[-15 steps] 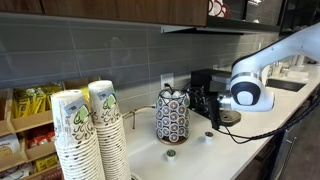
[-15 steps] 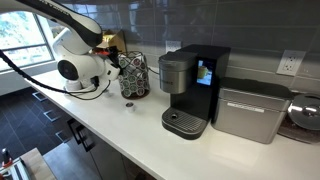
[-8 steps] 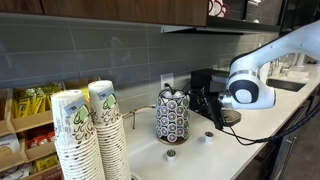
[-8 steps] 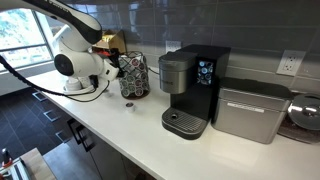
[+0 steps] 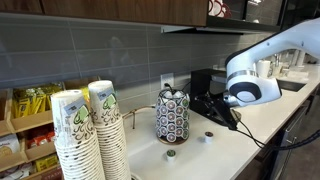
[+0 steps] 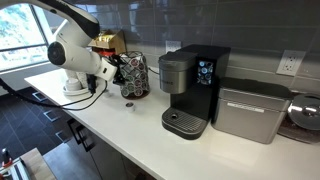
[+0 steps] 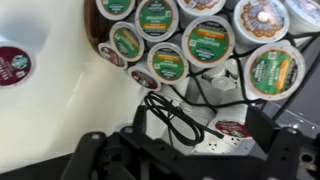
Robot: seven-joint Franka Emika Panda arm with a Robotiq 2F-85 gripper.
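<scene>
White counter (image 6: 110,125) runs along a grey tile wall (image 5: 100,50); the robot's big white arm (image 5: 250,80) leans over it; a black coffee machine (image 6: 195,85) stands on the counter with a silver box (image 6: 250,110) just beside it; two tall stacks of paper cups (image 5: 88,130) stand further along; between the cups and the coffee machine is a round wire pod rack (image 5: 171,115), upright and full of coffee pods (image 7: 210,38) with green, orange and brown lids; the gripper (image 5: 212,108) hangs just beside the rack, its jaws wide apart, holding nothing; one loose pod (image 7: 10,62) with a red lid lies on the counter, away from the rack; another small pod (image 7: 232,130) lies near the rack's foot.
</scene>
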